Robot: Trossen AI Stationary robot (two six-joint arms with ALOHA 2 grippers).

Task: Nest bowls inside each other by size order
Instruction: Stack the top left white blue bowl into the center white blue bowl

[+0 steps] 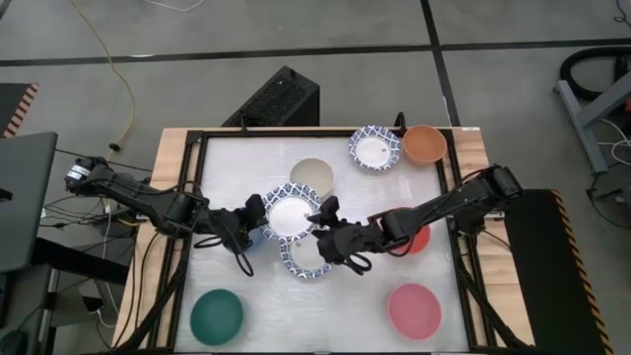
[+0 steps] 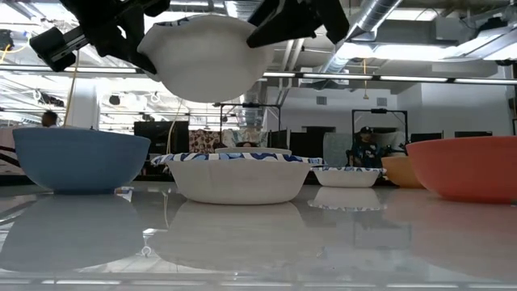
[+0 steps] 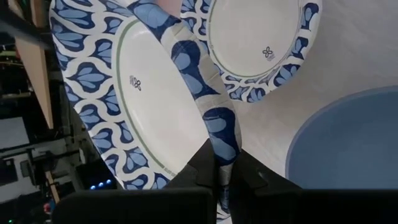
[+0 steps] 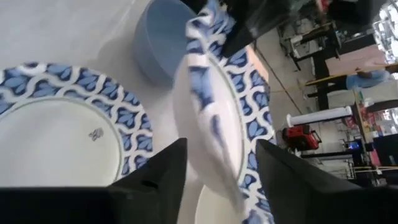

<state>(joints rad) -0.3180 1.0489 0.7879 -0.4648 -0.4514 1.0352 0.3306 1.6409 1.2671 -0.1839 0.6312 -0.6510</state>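
My left fingers [image 3: 214,180] pinched the lifted shallow blue-and-white patterned paper bowl [image 1: 292,214]; my right fingers [image 4: 214,180] stood wide around its three o'clock rim. No bowls looked nested yet.

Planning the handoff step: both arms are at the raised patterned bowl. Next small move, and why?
Probably close the right pincer on the raised blue-and-white patterned bowl's rim. Its fingers stand open around that rim, while the left pincer is shut on the opposite edge, holding it above another patterned bowl on the white table.
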